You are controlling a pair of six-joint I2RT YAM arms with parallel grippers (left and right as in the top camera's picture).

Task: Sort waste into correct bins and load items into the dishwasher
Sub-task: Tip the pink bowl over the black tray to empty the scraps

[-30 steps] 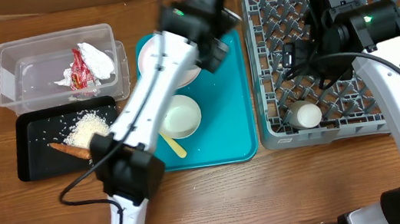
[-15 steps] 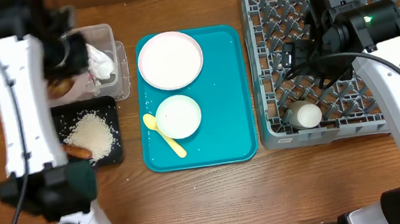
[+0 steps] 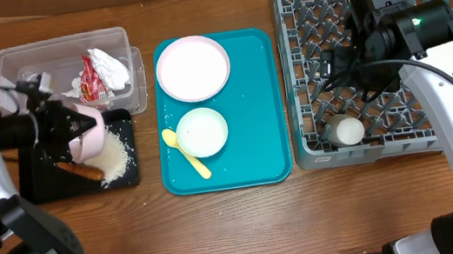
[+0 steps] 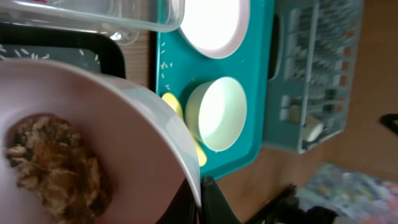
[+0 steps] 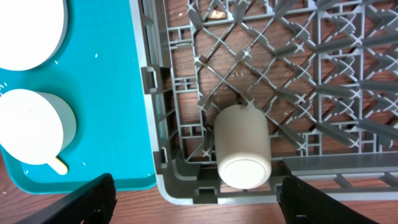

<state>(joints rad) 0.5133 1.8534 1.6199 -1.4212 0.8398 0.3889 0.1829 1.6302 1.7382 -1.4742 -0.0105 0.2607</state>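
Grip check: left gripper [image 4: 198, 200] is clamped on the rim of the pink bowl [image 3: 89, 136]; the arm has swung off the teal tray [image 3: 253, 97] within the last second and tips the bowl over the black tray [image 3: 41, 186]. Inside it sits the brown lump [image 4: 56, 165], so dumping looks unfinished. Opposite, the right gripper [image 5: 196, 186] is spread wide, empty, unmoved above the white cup [image 5: 242, 149] in the dish rack [image 3: 387, 148]. Print on the red wrapper [image 3: 90, 79] is unreadable; no other writing.

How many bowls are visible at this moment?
2. One pale pink bowl, holding a brown lump, is gripped by the left gripper above the shallow black rectangular tray; one whitish round bowl stands on the teal serving tray. No others show.
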